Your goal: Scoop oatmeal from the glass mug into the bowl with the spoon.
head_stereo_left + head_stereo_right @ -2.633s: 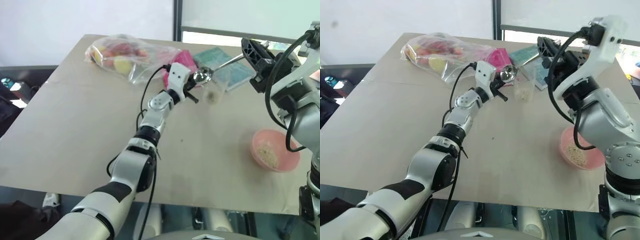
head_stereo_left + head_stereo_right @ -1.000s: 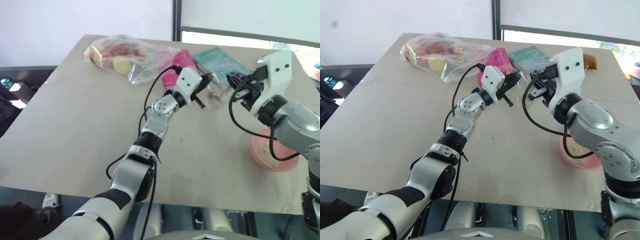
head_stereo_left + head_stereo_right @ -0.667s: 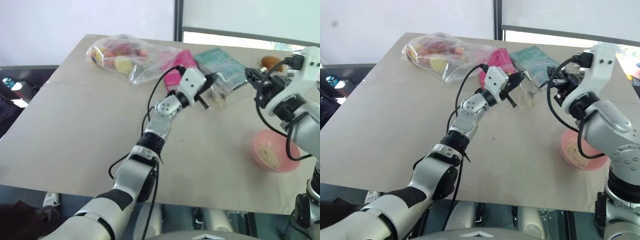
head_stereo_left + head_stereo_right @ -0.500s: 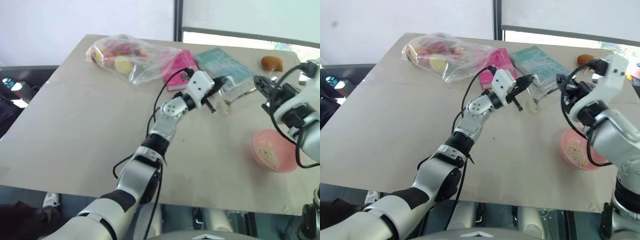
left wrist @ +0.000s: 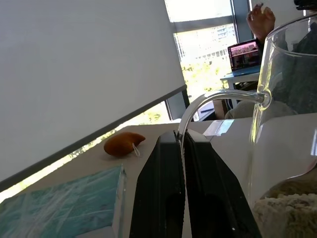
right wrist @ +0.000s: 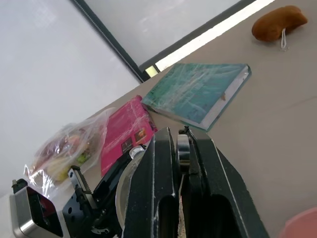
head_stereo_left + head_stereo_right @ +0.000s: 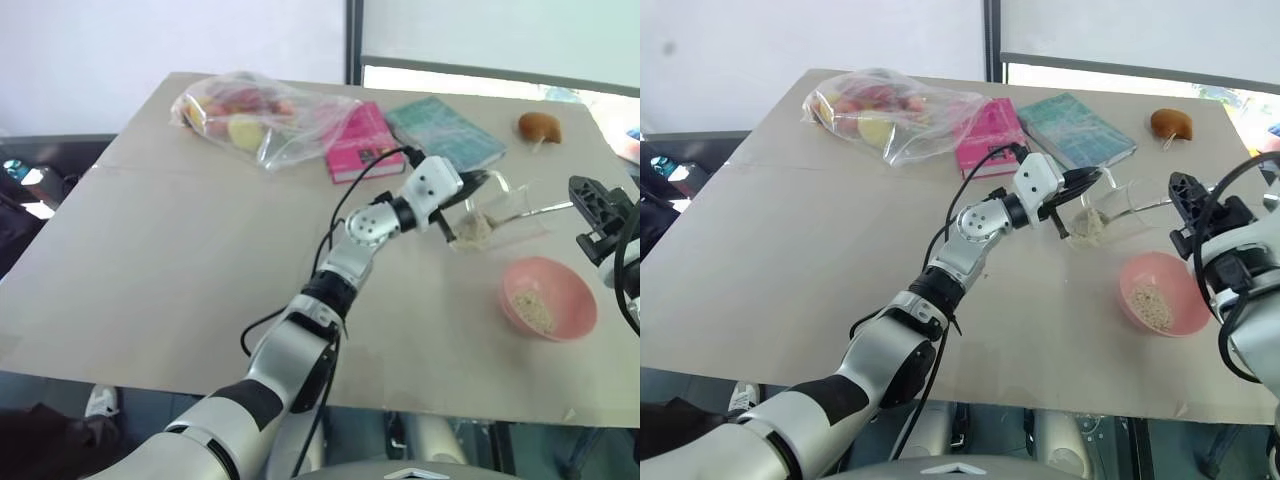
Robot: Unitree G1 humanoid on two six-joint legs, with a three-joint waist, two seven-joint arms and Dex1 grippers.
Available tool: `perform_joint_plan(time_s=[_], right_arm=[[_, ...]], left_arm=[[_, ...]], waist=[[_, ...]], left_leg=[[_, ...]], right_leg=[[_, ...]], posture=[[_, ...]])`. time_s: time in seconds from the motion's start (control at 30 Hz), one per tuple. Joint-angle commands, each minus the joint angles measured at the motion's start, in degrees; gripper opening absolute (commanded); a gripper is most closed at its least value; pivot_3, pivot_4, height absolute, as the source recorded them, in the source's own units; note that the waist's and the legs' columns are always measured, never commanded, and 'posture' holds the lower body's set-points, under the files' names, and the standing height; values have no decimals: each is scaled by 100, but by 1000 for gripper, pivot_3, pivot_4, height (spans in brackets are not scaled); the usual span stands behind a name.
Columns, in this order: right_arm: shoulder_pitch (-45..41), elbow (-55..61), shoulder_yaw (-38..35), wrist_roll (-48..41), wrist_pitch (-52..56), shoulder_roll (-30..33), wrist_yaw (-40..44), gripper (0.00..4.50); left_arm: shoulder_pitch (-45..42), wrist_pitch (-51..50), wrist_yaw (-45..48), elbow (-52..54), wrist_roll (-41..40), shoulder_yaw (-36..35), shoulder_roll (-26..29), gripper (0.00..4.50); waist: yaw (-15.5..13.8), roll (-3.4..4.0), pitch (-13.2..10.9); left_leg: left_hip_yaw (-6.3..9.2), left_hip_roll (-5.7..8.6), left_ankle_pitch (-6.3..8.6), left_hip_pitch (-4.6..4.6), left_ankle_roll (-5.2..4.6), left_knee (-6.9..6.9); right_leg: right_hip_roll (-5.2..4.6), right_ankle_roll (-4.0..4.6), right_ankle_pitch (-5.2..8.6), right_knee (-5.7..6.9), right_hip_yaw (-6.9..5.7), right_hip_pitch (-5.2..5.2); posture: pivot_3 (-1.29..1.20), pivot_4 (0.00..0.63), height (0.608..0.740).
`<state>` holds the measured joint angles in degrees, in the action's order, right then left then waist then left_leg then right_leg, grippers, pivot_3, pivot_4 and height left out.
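A plain beige counter (image 7: 150, 260) is seen before a pale wall and a window with a dark frame.

Taking the glass mug (image 7: 490, 215) as landmark: nearest the viewer, just in front of it and to its right, the salmon-pink bowl (image 7: 548, 298) is set on the counter, with a small heap of oatmeal (image 7: 531, 310) inside. The mug is tilted, with more oatmeal gathered in its lower side. The left tool (image 7: 470, 180) is closed tight on the mug's clear handle. The spoon (image 7: 525, 212) is laid across the mug's mouth, its head inside among the flakes and its thin handle running out to the right tool (image 7: 590, 208), which is clamped shut on it.

Behind the mug a teal book (image 7: 445, 132) is found, a pink book (image 7: 358, 142) to its left, and farther left a clear bag of fruit (image 7: 250, 115). A small brown object (image 7: 540, 126) lies behind and to the right.

From the left wrist, the handle is seen pinched between the black fingers (image 5: 161, 198), and a laptop (image 5: 243, 55) on a far table beyond the counter.
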<state>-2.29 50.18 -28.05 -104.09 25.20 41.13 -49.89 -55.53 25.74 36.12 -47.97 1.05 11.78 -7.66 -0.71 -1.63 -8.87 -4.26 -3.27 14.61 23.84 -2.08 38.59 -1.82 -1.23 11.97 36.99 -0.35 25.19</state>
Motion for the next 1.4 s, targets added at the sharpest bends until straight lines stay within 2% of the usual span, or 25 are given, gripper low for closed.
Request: perform_joint_plan(time_s=[0.03, 0.23, 1.0, 1.3, 1.4], right_arm=[[77, 393, -175, -179, -527, -21, 46, 0], [393, 475, -196, -141, -897, -80, 117, 0], [1058, 514, -238, -128, -1211, 3, 372, 0], [1839, 740, -819, -199, -1592, -270, 474, 0], [2217, 809, -1047, -13, -1426, -87, 599, 0]], left_arm=[[-213, 147, 6, 60, 18, 79, -230, 51], [-220, 75, -53, 43, 78, 100, -222, 51], [-134, 12, -83, 150, 96, 243, -308, 51], [-159, 173, 14, 44, 196, 404, -300, 51], [-215, 233, 24, -48, 232, 449, -302, 51]], waist=[[-3, 0, 0], [-5, 0, 0], [-8, 1, 1], [-12, 4, 2], [-11, 5, 3]], left_leg=[[1, 0, 0, 0, 0, 0], [3, 2, 0, 0, 0, 2], [4, 2, -1, -1, -1, 4], [6, 6, -1, -1, -2, 8], [6, 6, -1, -4, -2, 10]], right_leg=[[0, 0, 0, 0, 0, -1], [-1, -1, 0, -2, 2, -4], [-1, -1, -1, -2, 2, -6], [5, -1, 0, -3, 8, -13], [5, -2, 0, -3, 13, -14]], posture=[[0, 150, 740], [0, 150, 740], [0, 150, 740], [0, 150, 740], [0, 150, 740]])
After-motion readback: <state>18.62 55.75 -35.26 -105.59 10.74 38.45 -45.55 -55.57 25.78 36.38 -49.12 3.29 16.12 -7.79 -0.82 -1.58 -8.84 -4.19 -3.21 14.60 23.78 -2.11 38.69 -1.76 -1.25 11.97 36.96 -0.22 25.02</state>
